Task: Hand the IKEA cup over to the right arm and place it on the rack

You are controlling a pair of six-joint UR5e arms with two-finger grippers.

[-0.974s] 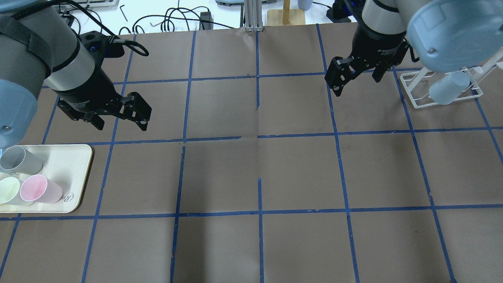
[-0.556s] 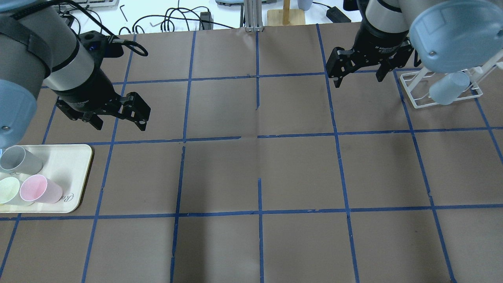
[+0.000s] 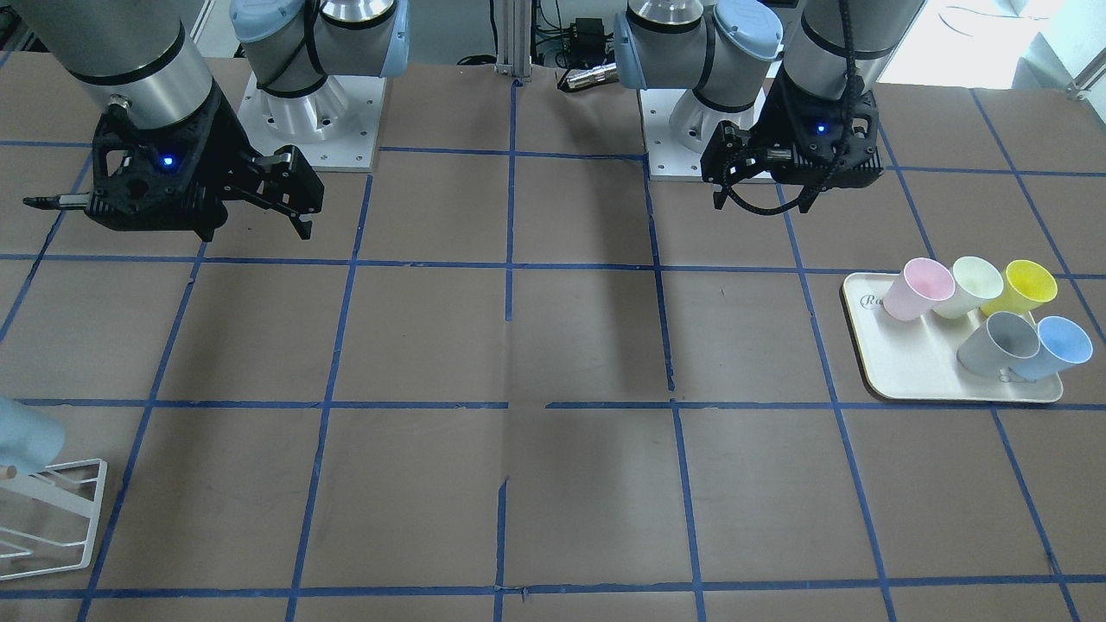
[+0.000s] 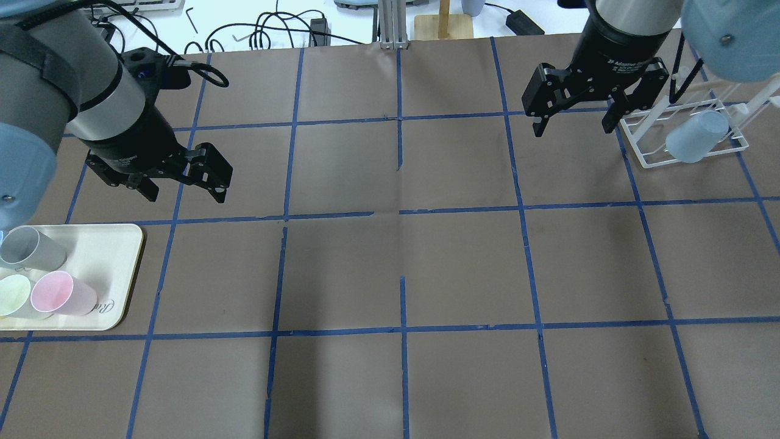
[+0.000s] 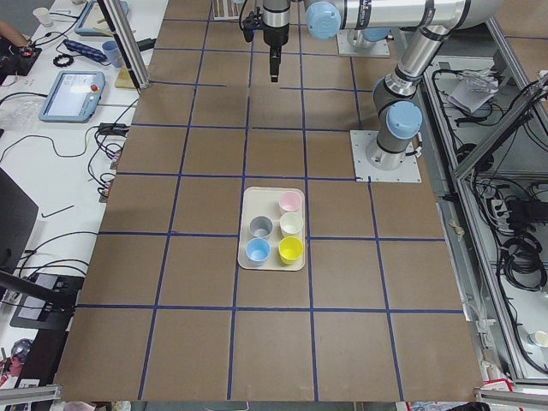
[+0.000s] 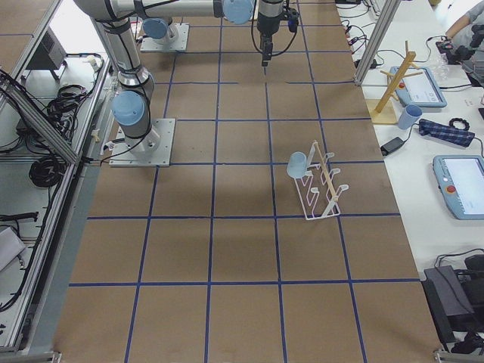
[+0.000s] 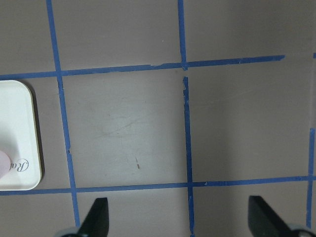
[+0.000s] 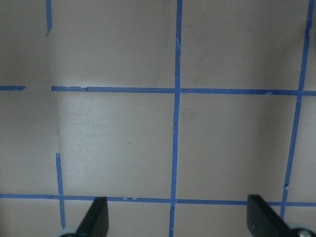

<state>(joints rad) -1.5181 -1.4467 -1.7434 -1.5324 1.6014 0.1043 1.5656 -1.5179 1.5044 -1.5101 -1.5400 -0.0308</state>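
Observation:
A pale blue IKEA cup (image 4: pixel 696 135) hangs tilted on the white wire rack (image 4: pixel 632 142) at the table's far right. It also shows in the front view (image 3: pixel 22 432) and the right view (image 6: pixel 297 165). My right gripper (image 4: pixel 573 128) is open and empty. It hovers just left of the rack, apart from the cup. My left gripper (image 4: pixel 186 195) is open and empty above bare table, beyond the cream tray (image 4: pixel 103 256). A second blue cup (image 3: pixel 1058 345) lies on that tray. Both wrist views show spread fingertips (image 7: pixel 96 217) (image 8: pixel 261 217) over taped table, the left one also the tray's edge and part of the pink cup.
The tray (image 3: pixel 916 380) also holds a grey cup (image 4: pixel 30 247), a pink cup (image 4: pixel 61 292), a pale green cup (image 3: pixel 972 285) and a yellow cup (image 3: pixel 1028 285). A wooden stand (image 4: pixel 443 21) and cables (image 4: pixel 268 30) lie past the table's far edge.
My right gripper has moved right and toward the table's far edge, turning to end close beside the rack. It stays open. My left gripper has barely moved.

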